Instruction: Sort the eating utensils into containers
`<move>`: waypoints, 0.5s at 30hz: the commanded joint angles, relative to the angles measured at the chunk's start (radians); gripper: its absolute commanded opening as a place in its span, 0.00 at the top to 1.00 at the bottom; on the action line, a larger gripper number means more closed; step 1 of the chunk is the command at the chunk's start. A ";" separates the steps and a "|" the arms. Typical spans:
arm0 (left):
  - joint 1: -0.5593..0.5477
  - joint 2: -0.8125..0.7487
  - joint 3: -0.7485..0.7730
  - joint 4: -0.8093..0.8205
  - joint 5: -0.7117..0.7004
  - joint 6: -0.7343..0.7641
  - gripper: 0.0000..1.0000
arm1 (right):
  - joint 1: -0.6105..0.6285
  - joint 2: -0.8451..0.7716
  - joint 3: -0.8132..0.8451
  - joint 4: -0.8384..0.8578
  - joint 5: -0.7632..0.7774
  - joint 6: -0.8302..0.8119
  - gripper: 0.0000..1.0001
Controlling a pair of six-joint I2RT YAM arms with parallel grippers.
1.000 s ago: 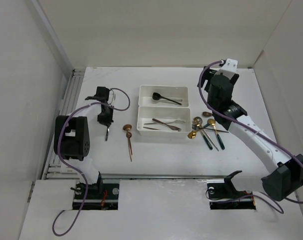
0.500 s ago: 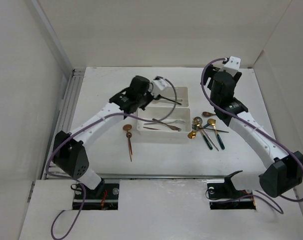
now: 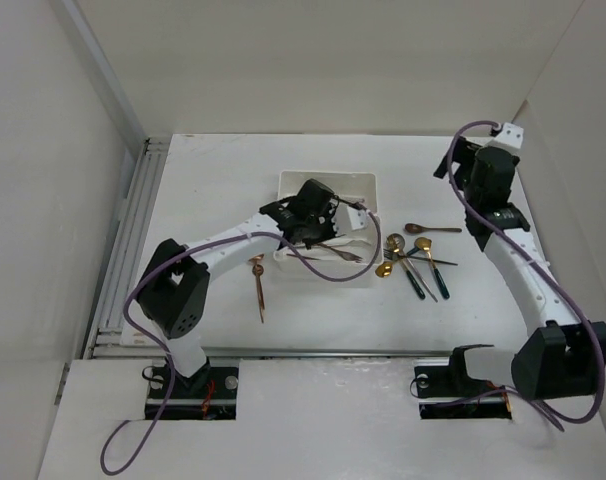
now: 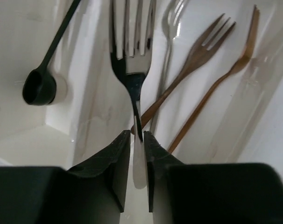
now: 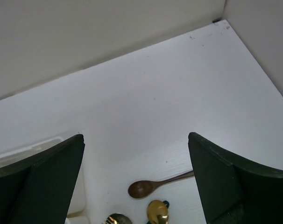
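Note:
My left gripper (image 4: pixel 137 135) is shut on the handle of a silver fork (image 4: pixel 132 51) and holds it over the near white tray (image 3: pixel 323 276); it shows in the top view (image 3: pixel 321 215) too. In that tray lie two copper forks (image 4: pixel 188 70) and a silver fork (image 4: pixel 167 46). The far tray (image 3: pixel 283 180) holds a black spoon (image 4: pixel 38 86). My right gripper (image 5: pixel 136 135) is open and empty, raised at the right (image 3: pixel 483 175), above a copper spoon (image 5: pixel 153 188) and a gold spoon (image 5: pixel 158 212).
A copper spoon (image 3: pixel 256 285) lies left of the near tray. A cluster of gold, silver and dark green-handled utensils (image 3: pixel 415 265) lies right of it, with a copper spoon (image 3: pixel 428 228) behind. White walls close in the table on three sides.
My left arm has swung from the table's left side over the trays, carrying the silver fork. My right arm has pulled back toward the right wall.

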 commanded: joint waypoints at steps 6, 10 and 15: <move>-0.011 -0.010 -0.054 0.114 -0.016 0.107 0.48 | -0.248 0.266 0.118 -0.272 -0.599 -0.020 0.04; 0.026 -0.010 0.001 0.163 -0.073 0.021 0.33 | -0.282 0.442 0.259 -0.334 -0.565 -0.163 0.06; 0.107 -0.010 0.156 0.094 -0.099 -0.134 0.33 | -0.282 0.524 0.462 -0.507 -0.539 -0.629 0.06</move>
